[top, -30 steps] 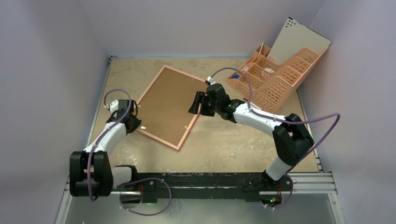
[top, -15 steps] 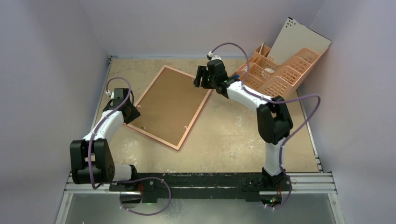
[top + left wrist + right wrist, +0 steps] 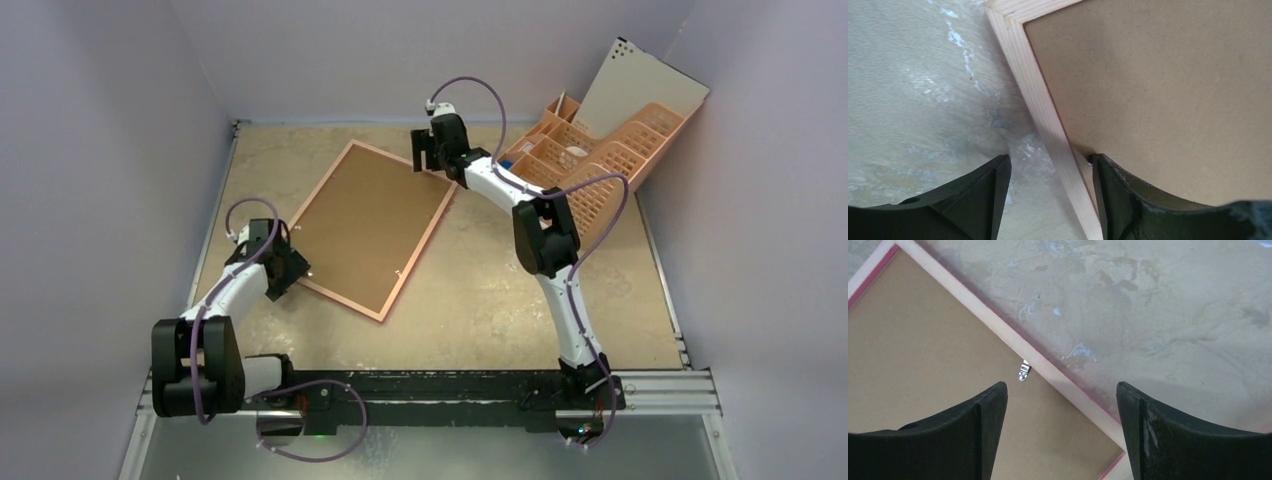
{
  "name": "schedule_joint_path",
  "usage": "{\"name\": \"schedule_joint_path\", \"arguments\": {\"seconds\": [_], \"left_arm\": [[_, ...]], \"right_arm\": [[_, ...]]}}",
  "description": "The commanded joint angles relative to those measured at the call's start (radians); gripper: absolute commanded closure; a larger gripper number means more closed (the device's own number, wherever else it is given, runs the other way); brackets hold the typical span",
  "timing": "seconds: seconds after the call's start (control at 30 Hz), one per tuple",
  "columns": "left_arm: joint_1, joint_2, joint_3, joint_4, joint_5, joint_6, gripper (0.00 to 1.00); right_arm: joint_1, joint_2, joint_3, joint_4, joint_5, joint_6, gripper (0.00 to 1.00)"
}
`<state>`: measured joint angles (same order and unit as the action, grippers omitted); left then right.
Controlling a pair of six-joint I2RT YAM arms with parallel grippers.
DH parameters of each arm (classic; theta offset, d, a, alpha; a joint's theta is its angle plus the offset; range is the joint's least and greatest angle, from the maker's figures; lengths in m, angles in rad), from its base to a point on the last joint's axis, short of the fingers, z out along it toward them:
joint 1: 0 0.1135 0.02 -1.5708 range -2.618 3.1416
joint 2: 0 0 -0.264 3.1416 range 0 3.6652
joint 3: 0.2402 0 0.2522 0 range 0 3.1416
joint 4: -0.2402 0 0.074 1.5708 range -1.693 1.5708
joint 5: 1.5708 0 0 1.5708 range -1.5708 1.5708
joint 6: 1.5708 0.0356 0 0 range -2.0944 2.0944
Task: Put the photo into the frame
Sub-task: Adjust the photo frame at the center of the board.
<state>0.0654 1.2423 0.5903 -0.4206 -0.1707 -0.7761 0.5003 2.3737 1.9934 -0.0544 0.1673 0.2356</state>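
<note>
Thin, stiff and probably light, the frame (image 3: 1040,100) lies face-down on the bench (image 3: 913,90), best pinched by its rail; the left gripper (image 3: 1049,165) straddles that rail, open, and the right gripper (image 3: 1060,395) hovers open and empty.

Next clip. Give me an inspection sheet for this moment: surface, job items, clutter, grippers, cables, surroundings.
Surface: worn beige tabletop, blotchy.
Job's things: large thin pink-edged picture frame lies reverse side up, pale wood rail showing, plain brown backing board seated in it, small metal clip at its edge. Photo: nothing seen.
Clutter: peach plastic desk organiser at the far right, pale flat board leaning behind it.
Grippers: left gripper open, one finger on either side of the frame's rail; right gripper open above the frame's far edge.
Cables: purple cables looped along both arms.
Surroundings: plain lilac walls.
</note>
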Motion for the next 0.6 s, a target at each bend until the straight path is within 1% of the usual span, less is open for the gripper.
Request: {"name": "schedule_joint_path", "arguments": {"seconds": [0.0,0.2,0.4,0.47,0.57], "left_arm": [[0.007,0.01,-0.006,0.086,0.051,-0.05,0.37],[0.007,0.034,-0.008,0.097,0.136,-0.029,0.36],[0.006,0.02,-0.003,0.086,0.157,-0.01,0.36],[0.007,0.012,0.002,0.083,0.166,-0.004,0.36],[0.007,0.002,0.011,0.094,0.225,0.02,0.36]], "right_arm": [[-0.018,0.038,0.059,-0.022,-0.111,-0.093,0.17],[-0.042,0.073,0.057,-0.046,-0.164,-0.135,0.15],[-0.051,0.088,0.064,-0.076,-0.192,-0.183,0.14],[-0.051,0.084,0.057,-0.101,-0.23,-0.202,0.14],[-0.051,0.049,0.014,-0.133,-0.339,-0.23,0.15]]}}
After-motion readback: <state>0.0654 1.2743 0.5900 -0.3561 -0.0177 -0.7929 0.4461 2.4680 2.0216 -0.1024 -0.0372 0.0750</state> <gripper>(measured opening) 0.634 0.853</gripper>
